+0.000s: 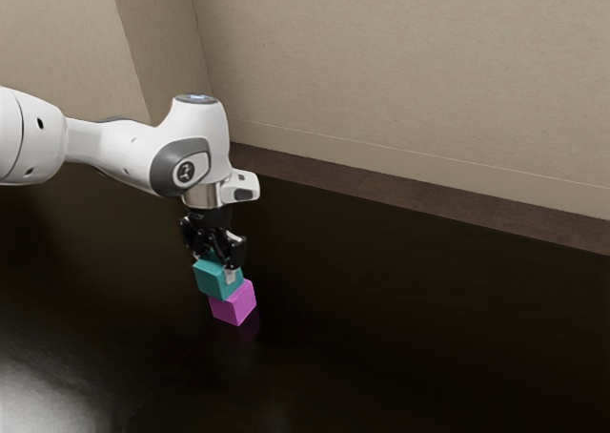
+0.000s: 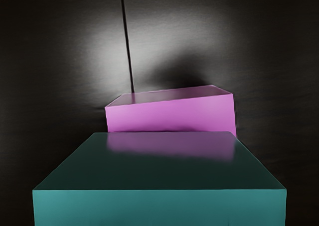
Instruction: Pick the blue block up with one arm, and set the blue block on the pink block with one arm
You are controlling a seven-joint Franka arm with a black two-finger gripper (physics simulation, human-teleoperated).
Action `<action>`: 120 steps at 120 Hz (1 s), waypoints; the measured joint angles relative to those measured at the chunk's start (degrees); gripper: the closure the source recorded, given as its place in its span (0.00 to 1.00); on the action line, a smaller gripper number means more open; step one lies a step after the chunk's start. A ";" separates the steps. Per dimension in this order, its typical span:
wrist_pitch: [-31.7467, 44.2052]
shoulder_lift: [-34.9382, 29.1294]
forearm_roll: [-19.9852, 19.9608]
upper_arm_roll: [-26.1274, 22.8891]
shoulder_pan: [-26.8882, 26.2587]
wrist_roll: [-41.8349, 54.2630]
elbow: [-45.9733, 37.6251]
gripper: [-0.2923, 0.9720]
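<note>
A teal-blue block [image 1: 212,278] hangs just above the dark table, with my gripper [image 1: 218,272] shut on it. Right beside and slightly below it, toward the exterior view's right, rests the pink block [image 1: 234,302] on the table. The blue block's lower corner overlaps the pink block's upper left edge in the exterior view; whether they touch I cannot tell. In the wrist view the blue block [image 2: 159,178] is large right under my hand, and the pink block [image 2: 172,111] lies just beyond it.
The dark glossy table [image 1: 410,338] stretches wide toward the exterior view's right and front. A beige wall [image 1: 410,80] with a dark base strip runs along the far side.
</note>
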 joint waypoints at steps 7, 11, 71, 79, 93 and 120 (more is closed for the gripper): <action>0.03 0.04 0.00 -0.03 0.01 0.05 0.00 0.46; 0.04 0.05 -0.01 -0.04 0.00 0.07 0.00 0.46; 0.47 0.06 -0.75 -0.59 0.00 0.23 -0.44 0.46; 0.56 0.06 -0.81 -0.59 0.00 0.23 -0.44 0.46; 0.67 0.08 -0.83 -0.59 0.00 0.24 -0.44 0.46; 0.88 0.19 -0.90 -0.63 0.00 0.25 -1.20 0.45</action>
